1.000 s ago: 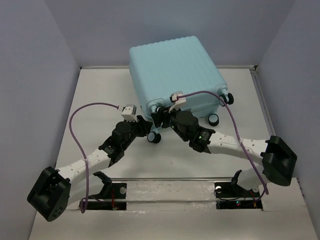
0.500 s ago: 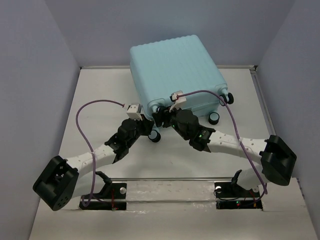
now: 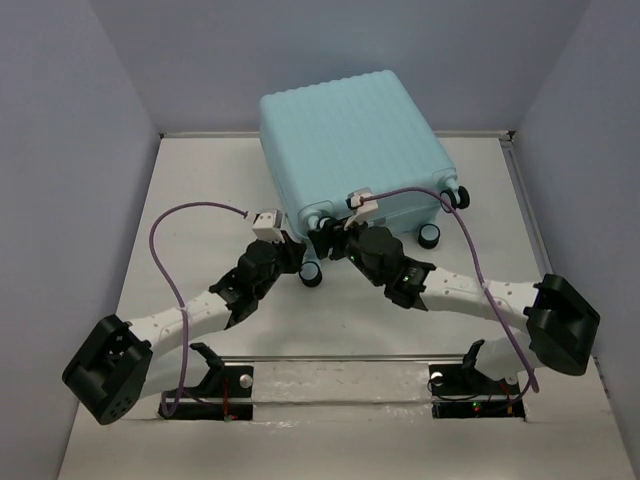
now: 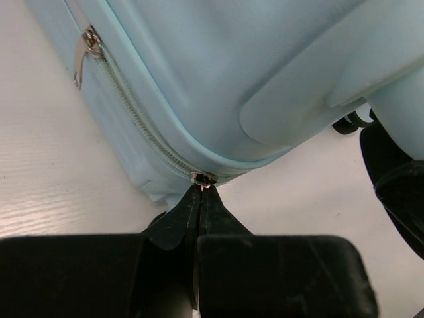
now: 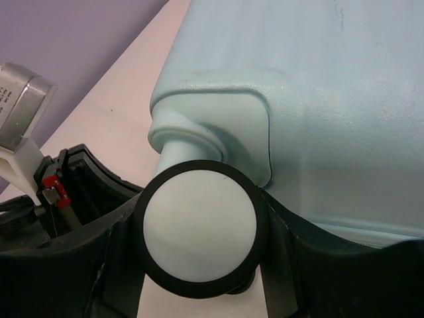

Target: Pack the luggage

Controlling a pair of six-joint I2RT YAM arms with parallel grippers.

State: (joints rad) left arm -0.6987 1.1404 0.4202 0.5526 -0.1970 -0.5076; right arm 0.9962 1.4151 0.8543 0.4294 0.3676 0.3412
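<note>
From above, the luggage (image 3: 350, 140) lay at the far middle of the table (image 3: 200, 200), with both arms at its near corner.

On the left wrist, the left gripper (image 4: 200, 195) was pinched tight on the zipper pull (image 4: 203, 178). It seemed best to drag the pull along the track, never outward.

On the right wrist, the right gripper (image 5: 202, 255) clamped a spinner wheel (image 5: 199, 222), apparently to steady the luggage.

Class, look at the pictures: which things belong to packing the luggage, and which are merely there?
Part of the job:
- luggage
- zipper pull, pinched by the left gripper
- spinner wheel, between the fingers of the right gripper

Merely there:
- table
- purple cable
- side wall
</note>
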